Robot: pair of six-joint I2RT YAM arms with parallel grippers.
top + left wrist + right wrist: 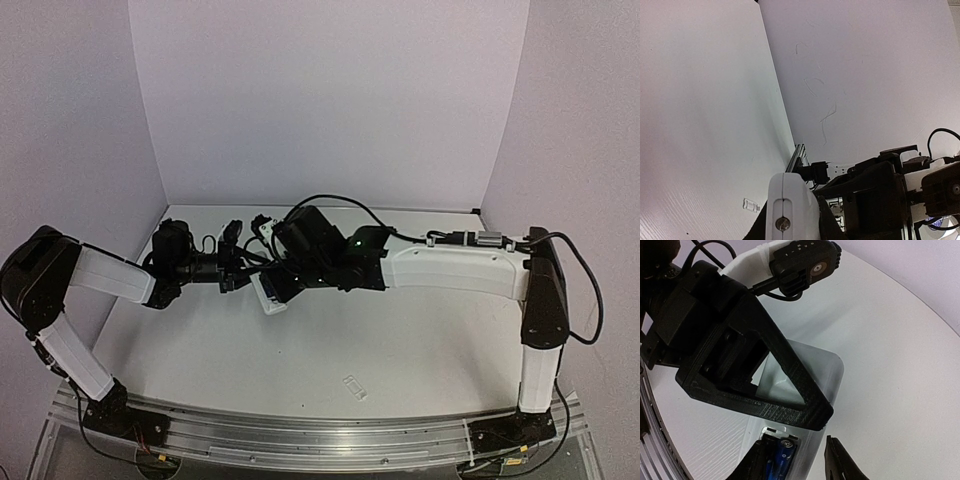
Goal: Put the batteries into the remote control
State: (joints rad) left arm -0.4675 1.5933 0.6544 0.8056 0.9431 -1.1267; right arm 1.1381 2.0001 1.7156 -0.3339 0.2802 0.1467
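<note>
Holding remote [827, 375] up off table [400, 340], near middle – left gripper [240, 268] pinches it. Right gripper [792, 467] spread, one finger each side of battery end. Batteries [784, 452] lie in slot, side by side, along remote's long side. Slot end points at right gripper. Remote looks light, hard, smooth – may slip; best held by long edges. Batteries tiny, likely roll.
</note>
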